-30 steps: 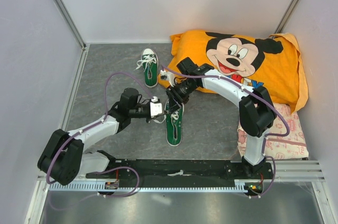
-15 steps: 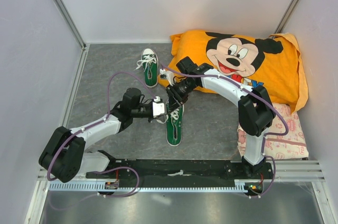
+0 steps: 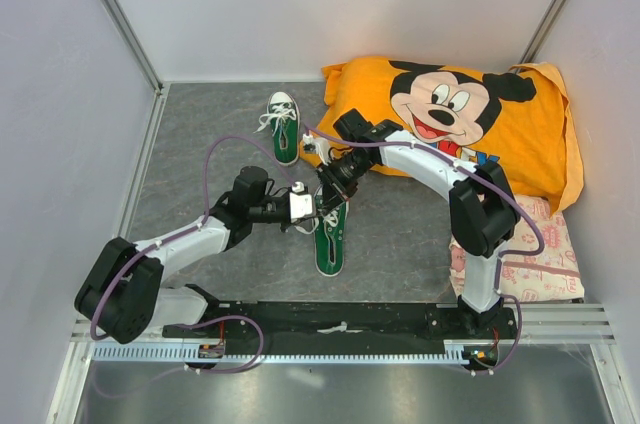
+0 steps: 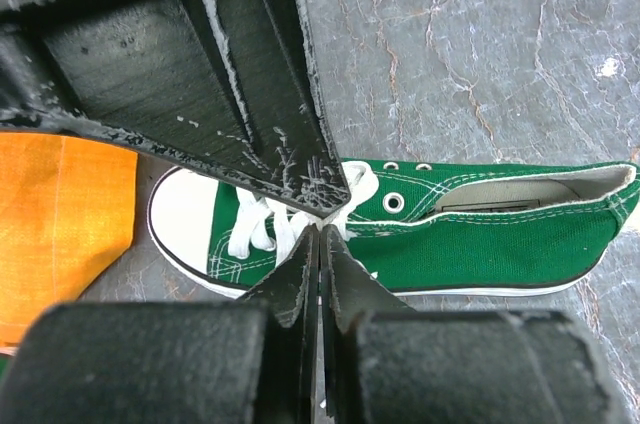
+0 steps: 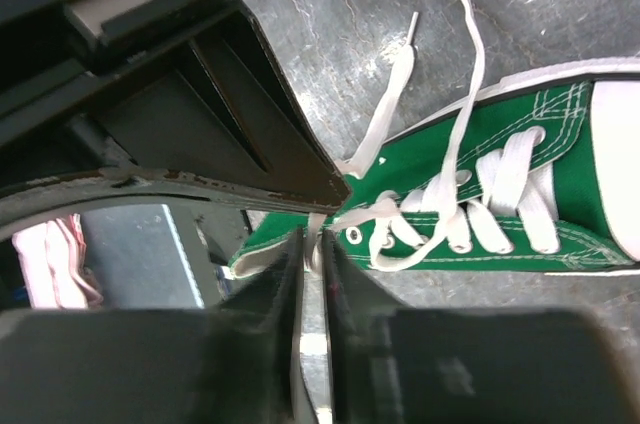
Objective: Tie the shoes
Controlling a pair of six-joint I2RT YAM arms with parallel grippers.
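Note:
Two green shoes lie on the grey floor, the far shoe (image 3: 284, 130) alone at the back. Both grippers meet over the laces of the near shoe (image 3: 329, 244). My left gripper (image 3: 310, 212) comes in from the left. In the left wrist view the left gripper (image 4: 322, 232) is shut, its tips pinching a white lace on the shoe (image 4: 500, 239). My right gripper (image 3: 328, 196) reaches in from the pillow side. In the right wrist view the right gripper (image 5: 318, 234) is shut on a lace strand above the shoe (image 5: 520, 204). A loose lace end (image 5: 400, 74) trails over the floor.
The orange Mickey Mouse pillow (image 3: 470, 114) lies at the back right, close behind the right arm. A pink patterned cloth (image 3: 520, 254) sits beside the right arm's base. White walls close in the floor on three sides.
The right gripper's jaws have closed from partly open onto the lace. The left gripper has shifted slightly right toward the near shoe. Neither shoe has moved.

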